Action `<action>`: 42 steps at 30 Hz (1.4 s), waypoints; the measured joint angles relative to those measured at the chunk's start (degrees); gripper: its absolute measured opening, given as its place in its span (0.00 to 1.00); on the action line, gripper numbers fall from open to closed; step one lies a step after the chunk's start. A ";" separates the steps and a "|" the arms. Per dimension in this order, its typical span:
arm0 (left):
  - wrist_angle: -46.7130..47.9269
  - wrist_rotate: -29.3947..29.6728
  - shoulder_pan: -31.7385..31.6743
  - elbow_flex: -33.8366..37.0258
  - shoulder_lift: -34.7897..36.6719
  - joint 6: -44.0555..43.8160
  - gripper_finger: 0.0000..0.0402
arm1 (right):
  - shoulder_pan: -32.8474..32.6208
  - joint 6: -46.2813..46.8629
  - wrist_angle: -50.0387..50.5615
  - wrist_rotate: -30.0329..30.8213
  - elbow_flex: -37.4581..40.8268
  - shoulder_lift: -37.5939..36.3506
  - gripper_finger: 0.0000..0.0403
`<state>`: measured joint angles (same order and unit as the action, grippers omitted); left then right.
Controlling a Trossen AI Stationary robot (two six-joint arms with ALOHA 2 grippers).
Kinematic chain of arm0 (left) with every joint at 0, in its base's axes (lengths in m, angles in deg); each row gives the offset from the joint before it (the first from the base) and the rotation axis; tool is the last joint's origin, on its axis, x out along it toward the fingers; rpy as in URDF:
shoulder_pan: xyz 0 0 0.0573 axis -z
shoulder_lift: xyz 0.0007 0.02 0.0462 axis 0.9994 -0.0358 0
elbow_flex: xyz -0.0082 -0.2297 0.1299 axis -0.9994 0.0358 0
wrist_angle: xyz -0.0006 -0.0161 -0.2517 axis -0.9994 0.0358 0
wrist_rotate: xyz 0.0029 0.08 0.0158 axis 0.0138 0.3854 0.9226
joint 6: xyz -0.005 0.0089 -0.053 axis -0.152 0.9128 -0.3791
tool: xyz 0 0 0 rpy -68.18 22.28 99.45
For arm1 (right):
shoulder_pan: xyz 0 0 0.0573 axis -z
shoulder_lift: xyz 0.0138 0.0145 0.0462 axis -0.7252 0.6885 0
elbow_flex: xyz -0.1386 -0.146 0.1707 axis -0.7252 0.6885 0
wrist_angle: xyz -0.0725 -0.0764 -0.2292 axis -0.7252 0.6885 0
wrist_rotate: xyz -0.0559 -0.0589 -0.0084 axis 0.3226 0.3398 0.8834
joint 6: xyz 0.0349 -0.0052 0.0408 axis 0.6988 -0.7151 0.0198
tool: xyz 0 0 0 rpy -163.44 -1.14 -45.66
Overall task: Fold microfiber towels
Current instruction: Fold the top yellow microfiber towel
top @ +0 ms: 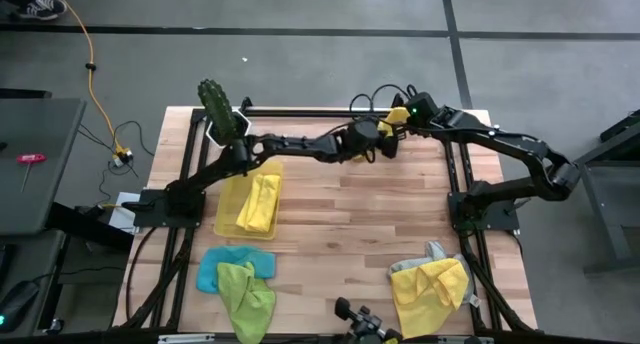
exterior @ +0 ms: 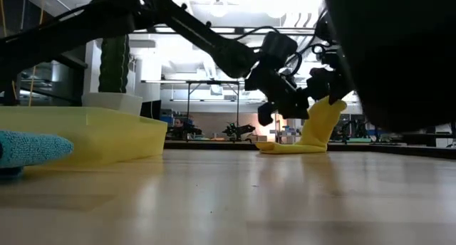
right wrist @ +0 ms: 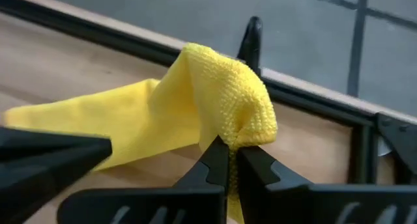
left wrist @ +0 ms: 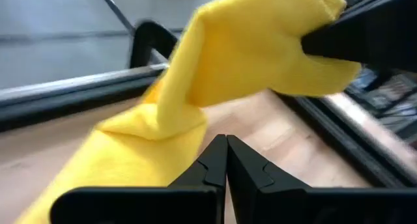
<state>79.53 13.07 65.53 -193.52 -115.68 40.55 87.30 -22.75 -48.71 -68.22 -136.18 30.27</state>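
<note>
Yellow towel hangs pinched in the right gripper jaws, left gripper jaws closed empty beside it; five more cloths lie on the desk.

A: What do the two arms look like from above?
B: The left arm and right arm are black, jointed links, each rising from a dark base plate bolted to the wooden table.

A: And the cabling?
B: Thin black loops arch over both wrists near the table's far edge.

A: The fingers?
B: On the left gripper and right gripper, matte black, angular, tapering to pointed tips with stepped inner edges.
</note>
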 joint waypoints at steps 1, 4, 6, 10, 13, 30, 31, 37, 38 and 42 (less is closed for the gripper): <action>0.41 1.18 0.33 0.00 0.10 1.14 0.00 | -0.07 0.00 0.17 -0.45 0.00 -0.06 0.00; 6.28 3.57 0.85 -0.15 0.39 5.08 0.00 | -0.22 -0.01 0.07 -2.72 -0.02 -0.08 0.00; 11.70 3.45 1.02 0.19 0.50 6.98 0.00 | -0.52 -0.05 -0.83 -5.00 -0.36 -0.26 0.00; 16.68 1.62 1.37 0.13 1.85 9.65 0.00 | -0.33 -0.56 0.31 -4.35 -1.37 -0.34 0.00; 17.93 -0.75 1.99 -0.09 2.65 9.97 0.00 | -0.42 -0.80 0.27 -4.13 -2.93 -0.51 0.00; 46.54 -29.27 -6.40 0.00 16.23 65.38 0.00 | 1.53 -4.48 5.23 -6.79 -4.61 -0.44 0.00; 46.27 -30.70 -8.10 0.02 15.69 67.50 0.00 | 1.53 -4.48 5.19 -7.13 -4.61 -0.44 0.00; 47.05 -39.45 -15.67 0.07 11.32 74.98 0.00 | 1.51 -4.26 5.14 -9.01 -4.61 -0.44 0.00; 47.46 -43.55 -16.81 0.07 10.85 75.09 0.00 | 1.51 -4.26 5.16 -9.02 -4.61 -0.44 0.00; 46.87 -51.95 -20.00 0.04 9.18 75.35 0.00 | 1.51 -3.82 5.06 -9.07 -4.61 -0.44 0.00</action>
<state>126.40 -38.87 45.53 -193.48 -106.49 115.90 88.81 -26.57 -43.65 -77.29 -140.80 29.83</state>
